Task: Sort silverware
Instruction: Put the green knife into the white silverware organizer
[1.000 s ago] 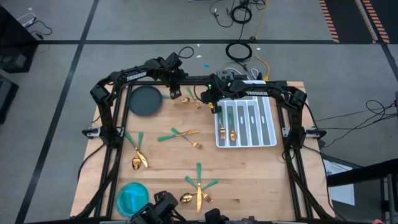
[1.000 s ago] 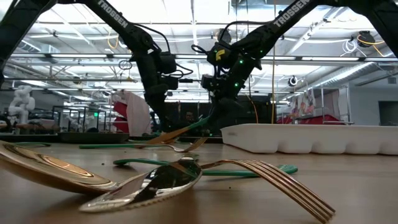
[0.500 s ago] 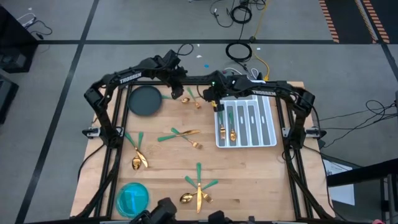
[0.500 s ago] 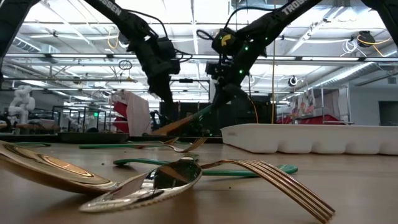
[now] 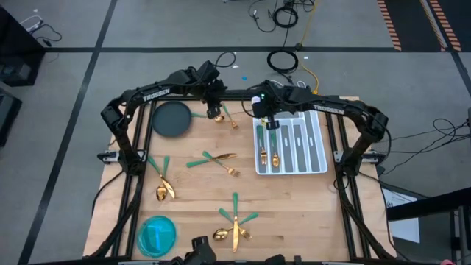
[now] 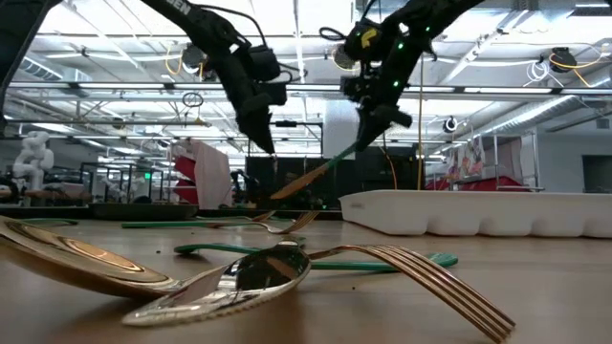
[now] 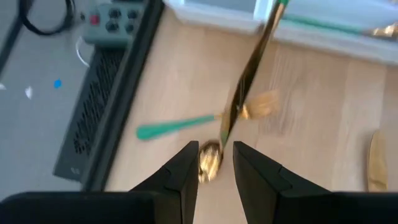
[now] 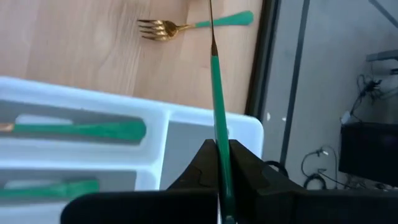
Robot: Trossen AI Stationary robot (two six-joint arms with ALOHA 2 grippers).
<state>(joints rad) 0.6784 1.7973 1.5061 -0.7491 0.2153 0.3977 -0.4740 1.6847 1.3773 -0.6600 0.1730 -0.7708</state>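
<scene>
My right gripper (image 5: 268,120) is shut on a gold-bladed knife with a green handle (image 6: 316,177), over the far left corner of the white tray (image 5: 321,147). The knife slants down toward the table's left. My left gripper (image 5: 215,110) hovers open at the far edge beside the dark plate (image 5: 171,118). Between its fingers in the left wrist view I see a gold spoon head (image 7: 208,163) lying on the table below. A fork (image 7: 186,124) lies flat next to it. More silverware lies in loose groups mid-table (image 5: 213,158), left (image 5: 163,185) and near (image 5: 235,224). My right gripper pinches the knife's green handle (image 8: 217,127) between its two fingers, which run along the handle. The fingers slant down from the table's right. The knife sticks out beyond the fingertips, tilted with its gold blade end (image 6: 279,193) lowest, lifted clear of the table.
The tray holds a fork (image 5: 263,154) and a spoon (image 5: 275,157) in its left compartments, with the others empty. A blue round dish (image 5: 157,234) sits at the near left corner. A black box and cables (image 7: 102,93) lie just past the table's far edge.
My right gripper has risen and gone toward the table's right, over the tray's corner, carrying the knife; the knife's gold end has come up from near the table. My left gripper has also risen and shifted a little to the right, its fingers unchanged.
</scene>
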